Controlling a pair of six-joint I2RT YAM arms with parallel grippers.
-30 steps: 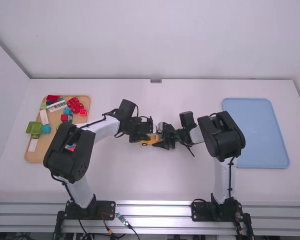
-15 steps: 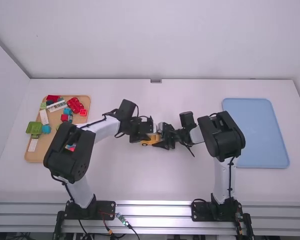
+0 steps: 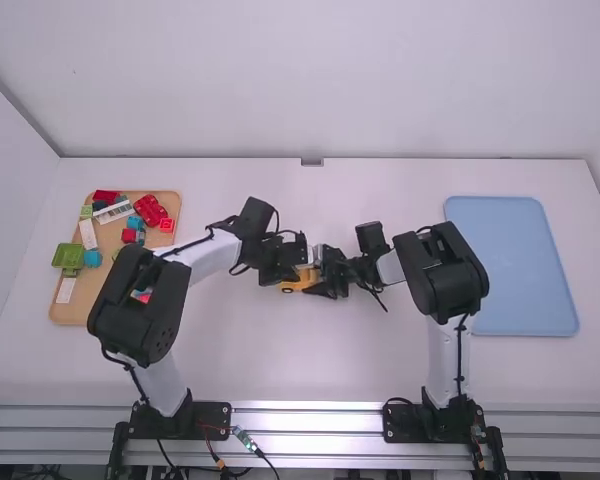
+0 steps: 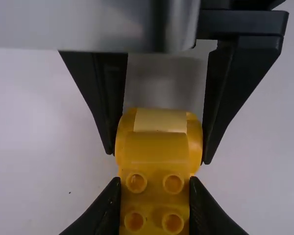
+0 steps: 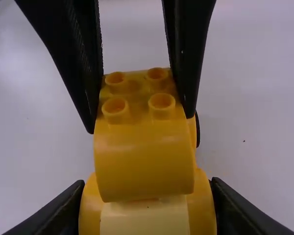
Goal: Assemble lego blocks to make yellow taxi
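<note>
Near the table's middle, the left gripper and the right gripper meet from opposite sides at the yellow taxi. In the left wrist view, the left gripper is shut on a yellow studded brick, whose curved side rises toward the rounded yellow car part. The right gripper is shut on that rounded car part in the right wrist view, its fingers against both sides. The curved yellow brick rests against it. Part of a dark wheel shows beside the brick.
On the left, a tan tray holds several pieces, including a red car and a green piece. A light blue tray lies on the right, beyond the right arm's bent elbow.
The right arm has shifted very slightly toward the left arm, and the yellow taxi between the grippers has nudged a little left. The left arm stays almost still.
</note>
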